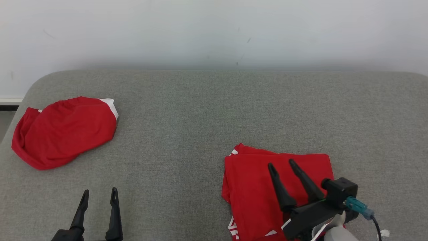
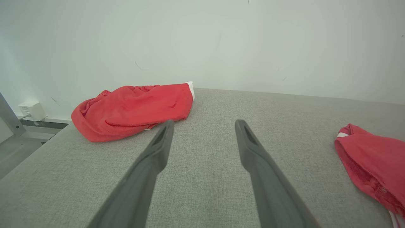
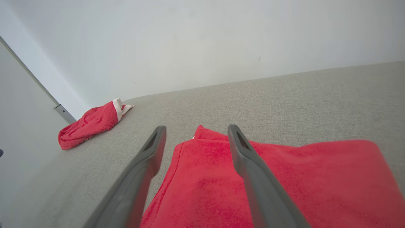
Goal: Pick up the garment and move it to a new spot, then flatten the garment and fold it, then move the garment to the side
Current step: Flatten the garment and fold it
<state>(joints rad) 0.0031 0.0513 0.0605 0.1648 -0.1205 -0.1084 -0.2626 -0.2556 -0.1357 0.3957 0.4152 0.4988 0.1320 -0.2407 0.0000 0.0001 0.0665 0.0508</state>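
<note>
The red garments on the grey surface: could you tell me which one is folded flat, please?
The near-right garment, under the open right end effector: squared, straight edges. The far-left garment is a rumpled heap.

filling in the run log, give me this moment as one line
right gripper: open over folded red garment | left gripper: open, empty, over grey surface | second red garment: crumpled, far left

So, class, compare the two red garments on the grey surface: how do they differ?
The folded garment lies flat with straight edges; the bunched garment is a rounded heap. The folded garment sits near right, under the open right gripper; the bunched garment sits far left, no gripper over it. Both are red with white trim.
</note>
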